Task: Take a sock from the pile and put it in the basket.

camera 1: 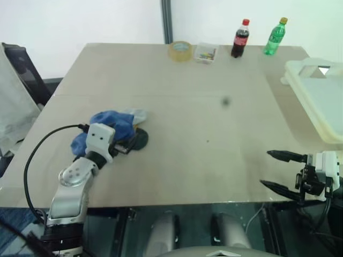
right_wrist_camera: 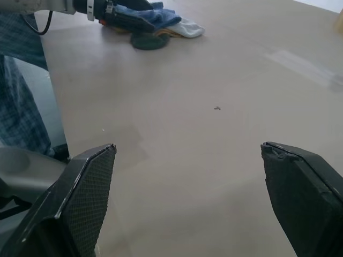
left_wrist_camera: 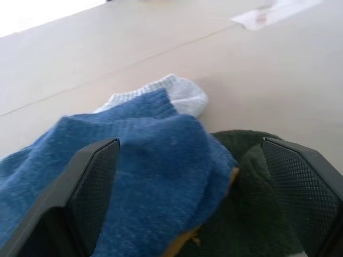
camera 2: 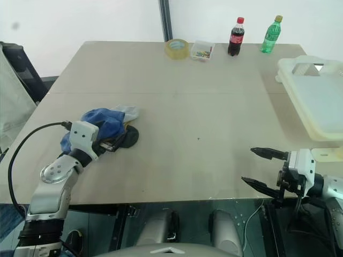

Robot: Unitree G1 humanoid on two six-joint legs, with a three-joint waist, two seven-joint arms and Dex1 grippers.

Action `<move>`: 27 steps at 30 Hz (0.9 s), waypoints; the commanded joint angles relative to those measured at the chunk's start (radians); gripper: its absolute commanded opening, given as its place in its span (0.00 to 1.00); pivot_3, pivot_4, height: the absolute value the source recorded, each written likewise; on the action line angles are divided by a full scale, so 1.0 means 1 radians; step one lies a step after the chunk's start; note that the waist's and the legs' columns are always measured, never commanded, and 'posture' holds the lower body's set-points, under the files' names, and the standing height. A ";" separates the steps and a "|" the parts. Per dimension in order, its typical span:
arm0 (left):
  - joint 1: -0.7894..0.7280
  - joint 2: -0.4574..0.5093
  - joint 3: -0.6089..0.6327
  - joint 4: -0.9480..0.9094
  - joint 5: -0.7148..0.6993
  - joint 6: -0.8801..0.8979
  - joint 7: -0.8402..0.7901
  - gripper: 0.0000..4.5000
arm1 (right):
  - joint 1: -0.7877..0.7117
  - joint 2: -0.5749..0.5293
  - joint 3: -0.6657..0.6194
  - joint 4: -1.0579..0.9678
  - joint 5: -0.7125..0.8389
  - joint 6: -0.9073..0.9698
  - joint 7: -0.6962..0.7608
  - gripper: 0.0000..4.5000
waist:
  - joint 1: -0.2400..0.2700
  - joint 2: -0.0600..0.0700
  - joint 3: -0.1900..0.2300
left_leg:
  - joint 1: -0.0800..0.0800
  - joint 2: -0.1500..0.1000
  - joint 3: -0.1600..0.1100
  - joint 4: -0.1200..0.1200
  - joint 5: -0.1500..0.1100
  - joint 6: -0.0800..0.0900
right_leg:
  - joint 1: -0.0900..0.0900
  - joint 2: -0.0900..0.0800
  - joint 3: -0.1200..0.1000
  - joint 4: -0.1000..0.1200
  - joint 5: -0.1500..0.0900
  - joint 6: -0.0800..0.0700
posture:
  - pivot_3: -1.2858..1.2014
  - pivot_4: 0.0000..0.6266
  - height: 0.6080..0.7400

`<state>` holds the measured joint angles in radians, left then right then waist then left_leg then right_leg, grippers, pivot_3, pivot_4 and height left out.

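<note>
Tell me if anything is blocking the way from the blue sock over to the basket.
Nothing visible. Bare table lies between the blue sock in the pile and the basket at the right edge. The bottles and tape roll stand at the far edge.

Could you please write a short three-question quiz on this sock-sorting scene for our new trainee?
1. True or false: the left gripper is open at the pile.
2. Which sock lies on top: A grey, B blue sock, C yellow?
3. Fill in: the basket sits on the robot's ___ side of the table.

Key: 1 true; 2 B; 3 right.
</note>
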<state>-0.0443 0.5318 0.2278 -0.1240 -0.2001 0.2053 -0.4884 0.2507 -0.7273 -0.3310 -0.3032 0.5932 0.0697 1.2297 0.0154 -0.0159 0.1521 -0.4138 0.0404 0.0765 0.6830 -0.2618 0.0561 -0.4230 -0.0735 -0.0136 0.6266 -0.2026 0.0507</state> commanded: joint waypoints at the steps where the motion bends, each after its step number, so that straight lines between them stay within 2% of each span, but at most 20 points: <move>1: -0.009 -0.015 0.023 -0.041 -0.020 0.035 0.031 1.00 | 0.008 0.003 -0.015 0.002 0.005 -0.026 0.008 0.98 | 0.000 0.000 0.000 | 0.000 0.000 0.000 0.000 0.000 0.000 | 0.000 0.000 0.000 0.000 0.000 0.000 | 0.52 0.24 1.00; 7: -0.031 -0.040 0.024 -0.050 -0.003 0.113 0.103 1.00 | 0.014 0.004 -0.013 0.011 0.003 -0.035 0.010 0.98 | 0.000 0.000 0.000 | 0.000 0.000 -0.001 0.000 0.000 0.000 | 0.001 0.000 0.000 0.000 0.000 0.000 | 0.52 0.24 1.00; 10: -0.038 -0.056 0.023 -0.054 -0.001 0.090 0.120 1.00 | 0.017 0.005 -0.013 0.017 0.001 -0.039 0.011 0.98 | 0.000 0.000 0.000 | 0.001 0.000 -0.001 0.000 0.000 0.000 | 0.001 0.000 0.000 0.000 0.000 0.000 | 0.52 0.24 1.00; 13: -0.047 -0.072 0.028 -0.062 0.001 0.055 0.138 0.82 | 0.028 0.007 -0.011 0.021 -0.001 -0.044 0.012 1.00 | 0.001 0.000 0.000 | 0.001 0.000 -0.001 0.000 0.000 0.000 | 0.001 0.000 0.000 0.000 0.000 0.000 | 0.52 0.24 1.00; 15: -0.049 -0.076 0.029 -0.061 0.001 0.046 0.144 0.61 | 0.034 0.009 -0.010 0.023 -0.003 -0.049 0.013 1.00 | 0.000 0.000 0.000 | 0.001 0.000 -0.001 0.000 0.000 0.000 | 0.002 0.000 0.000 0.000 0.000 0.000 | 0.52 0.24 1.00; 18: -0.049 -0.076 0.027 -0.062 0.000 0.042 0.148 0.24 | 0.040 0.011 -0.009 0.026 -0.004 -0.054 0.013 1.00 | 0.000 0.000 0.000 | 0.001 0.000 -0.001 0.001 0.000 0.000 | 0.002 0.000 0.000 0.000 0.000 0.000 | 0.52 0.24 1.00; 19: -0.049 -0.076 0.027 -0.062 0.000 0.041 0.150 0.21 | 0.043 0.012 -0.009 0.027 -0.005 -0.057 0.014 1.00 | 0.000 0.000 0.000 | 0.001 0.000 -0.001 0.001 0.000 0.000 | 0.002 0.000 0.000 0.000 0.000 0.000 | 0.52 0.24 1.00; 20: -0.049 -0.076 0.027 -0.061 0.001 0.040 0.152 0.05 | 0.044 0.012 -0.009 0.029 -0.006 -0.059 0.014 1.00 | 0.000 0.000 0.000 | 0.001 0.000 -0.001 0.001 0.000 0.000 | 0.002 0.000 0.000 0.000 0.000 0.000 | 0.52 0.24 1.00; 22: -0.048 -0.075 0.026 -0.062 0.002 0.038 0.155 0.01 | 0.047 0.013 -0.009 0.031 -0.008 -0.063 0.014 1.00 | 0.000 0.000 0.000 | 0.001 0.000 -0.001 0.001 0.000 0.000 | 0.002 0.000 0.000 0.000 0.000 0.000 | 0.52 0.24 1.00; 27: -0.036 -0.071 0.020 -0.091 -0.025 0.067 0.133 0.01 | 0.052 0.014 -0.008 0.035 -0.009 -0.072 0.014 1.00 | 0.000 0.000 0.000 | 0.001 0.000 -0.001 0.001 0.000 0.000 | 0.002 0.000 0.000 0.000 0.000 0.000 | 0.52 0.24 1.00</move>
<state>-0.0782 0.4547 0.2284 -0.1509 -0.2019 0.2750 -0.3446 0.2987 -0.7190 -0.3289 -0.2588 0.5767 0.0167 1.2376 0.0156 -0.0159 0.1520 -0.4131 0.0401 0.0751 0.6836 -0.2617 0.0560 -0.4213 -0.0731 -0.0141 0.6267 -0.2025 0.0507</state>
